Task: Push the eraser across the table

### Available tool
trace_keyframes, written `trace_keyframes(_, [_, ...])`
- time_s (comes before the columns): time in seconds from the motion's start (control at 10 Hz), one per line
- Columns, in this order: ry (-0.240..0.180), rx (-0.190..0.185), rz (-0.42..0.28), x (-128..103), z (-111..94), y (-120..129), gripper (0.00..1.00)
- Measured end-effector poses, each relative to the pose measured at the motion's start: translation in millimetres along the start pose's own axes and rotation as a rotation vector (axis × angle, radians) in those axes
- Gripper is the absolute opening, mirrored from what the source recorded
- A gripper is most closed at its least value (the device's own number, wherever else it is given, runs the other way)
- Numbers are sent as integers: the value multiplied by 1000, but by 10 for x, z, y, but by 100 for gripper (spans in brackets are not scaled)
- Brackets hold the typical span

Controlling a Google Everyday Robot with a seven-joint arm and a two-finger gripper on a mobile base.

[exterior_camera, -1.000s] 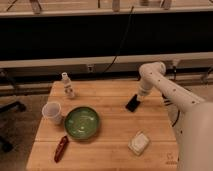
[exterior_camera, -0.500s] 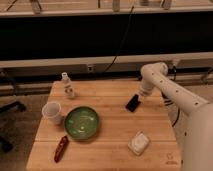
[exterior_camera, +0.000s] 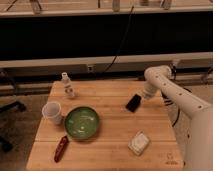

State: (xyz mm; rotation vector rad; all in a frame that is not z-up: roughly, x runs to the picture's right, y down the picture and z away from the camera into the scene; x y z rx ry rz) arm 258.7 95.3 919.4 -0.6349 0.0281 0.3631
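The eraser (exterior_camera: 133, 102) is a flat black block lying at an angle on the right part of the wooden table (exterior_camera: 115, 150). My gripper (exterior_camera: 145, 94) hangs from the white arm (exterior_camera: 172, 92) that reaches in from the right. It sits low, right at the eraser's upper right end, touching or nearly touching it.
A green bowl (exterior_camera: 82, 122) sits left of centre, with a white cup (exterior_camera: 52, 112) to its left and a small clear bottle (exterior_camera: 68, 86) at the back left. A red object (exterior_camera: 61, 148) lies at the front left. A white packet (exterior_camera: 139, 143) lies at the front right.
The arm has shifted slightly to the right and down. The eraser has barely moved.
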Motion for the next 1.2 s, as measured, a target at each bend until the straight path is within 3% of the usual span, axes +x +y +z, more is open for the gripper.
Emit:
trace_keyframes(0.5, [-1, -11, 4, 32, 110, -6, 0])
trace_keyframes(1.2, [-5, -36, -55, -203, 154, 103, 0])
